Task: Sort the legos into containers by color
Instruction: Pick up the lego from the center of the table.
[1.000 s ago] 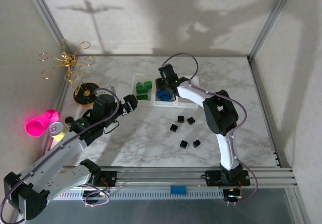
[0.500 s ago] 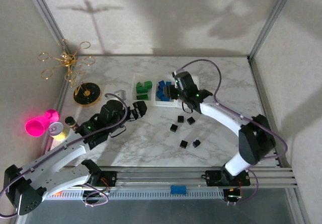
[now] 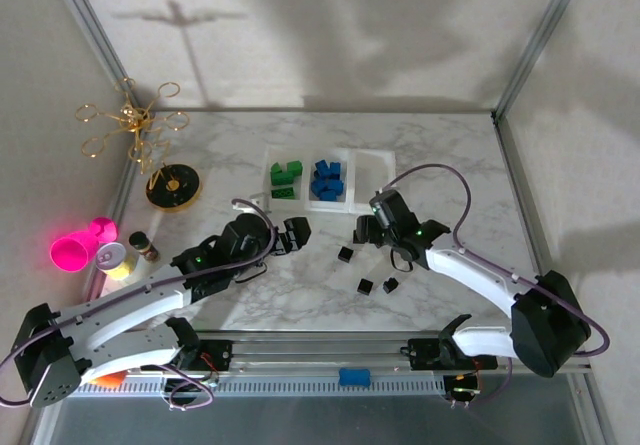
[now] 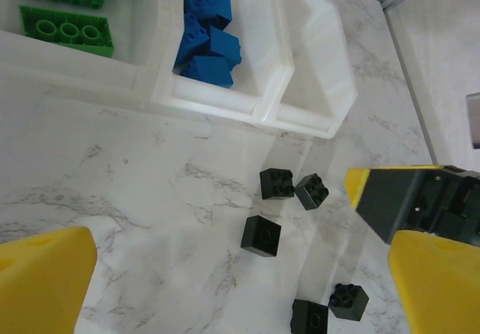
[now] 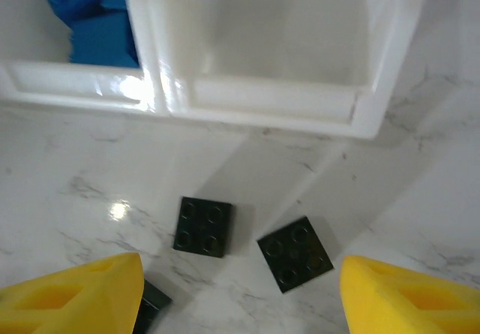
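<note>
My right claw (image 5: 240, 304), spread wide and empty, hovers above two black legos (image 5: 202, 227) on the tabletop (image 5: 75, 161) just before the empty third container (image 5: 277, 97); the black-sorting step is, I judge, in hand, and next calls for lowering onto one brick and closing.

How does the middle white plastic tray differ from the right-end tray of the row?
The middle translucent-white square tray holds a pile of blue plastic bricks; the right-end tray has a bare floor. The middle tray has a tray joined on each side; the right-end tray has one neighbour. Both are white, square and upright on the marble table.
</note>
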`<action>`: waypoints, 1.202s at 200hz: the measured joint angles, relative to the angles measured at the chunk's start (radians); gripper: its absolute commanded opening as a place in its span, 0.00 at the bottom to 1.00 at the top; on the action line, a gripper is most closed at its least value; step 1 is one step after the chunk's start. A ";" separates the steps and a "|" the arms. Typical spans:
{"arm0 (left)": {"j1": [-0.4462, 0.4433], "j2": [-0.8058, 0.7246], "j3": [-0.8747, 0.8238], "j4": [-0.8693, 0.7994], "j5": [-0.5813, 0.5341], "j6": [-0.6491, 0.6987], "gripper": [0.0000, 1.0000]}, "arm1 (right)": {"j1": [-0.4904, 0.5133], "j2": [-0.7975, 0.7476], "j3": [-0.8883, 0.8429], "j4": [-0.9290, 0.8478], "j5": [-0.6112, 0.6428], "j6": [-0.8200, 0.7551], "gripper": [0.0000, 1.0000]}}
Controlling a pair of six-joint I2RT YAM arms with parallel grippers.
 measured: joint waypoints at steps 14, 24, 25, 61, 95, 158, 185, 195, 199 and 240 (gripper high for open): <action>-0.016 0.014 0.000 0.010 -0.008 -0.003 1.00 | 0.000 0.003 -0.021 0.000 0.003 0.007 0.72; -0.027 0.024 0.000 0.015 -0.012 -0.004 1.00 | -0.001 0.013 -0.031 0.001 0.002 0.009 0.72; -0.028 0.026 0.000 0.016 -0.013 -0.004 1.00 | -0.001 0.016 -0.032 0.000 0.002 0.010 0.72; -0.044 0.059 0.000 0.019 -0.028 -0.009 1.00 | -0.008 0.098 -0.035 0.011 -0.001 0.007 0.72; -0.050 0.069 0.000 0.019 -0.035 -0.011 1.00 | -0.025 0.151 -0.035 0.028 0.005 -0.003 0.70; -0.053 0.069 0.002 0.018 -0.055 -0.011 1.00 | -0.042 0.257 -0.034 0.051 0.010 -0.045 0.62; -0.053 0.069 0.002 0.018 -0.058 -0.011 1.00 | -0.058 0.260 -0.034 0.060 0.009 -0.059 0.56; -0.053 0.069 0.002 0.018 -0.058 -0.011 1.00 | -0.063 0.260 -0.034 0.063 0.008 -0.061 0.54; -0.053 0.069 0.002 0.018 -0.058 -0.011 0.99 | -0.066 0.261 -0.033 0.064 0.006 -0.063 0.53; -0.053 0.069 0.016 0.007 -0.059 -0.011 1.00 | -0.073 0.285 -0.016 0.080 -0.002 -0.078 0.43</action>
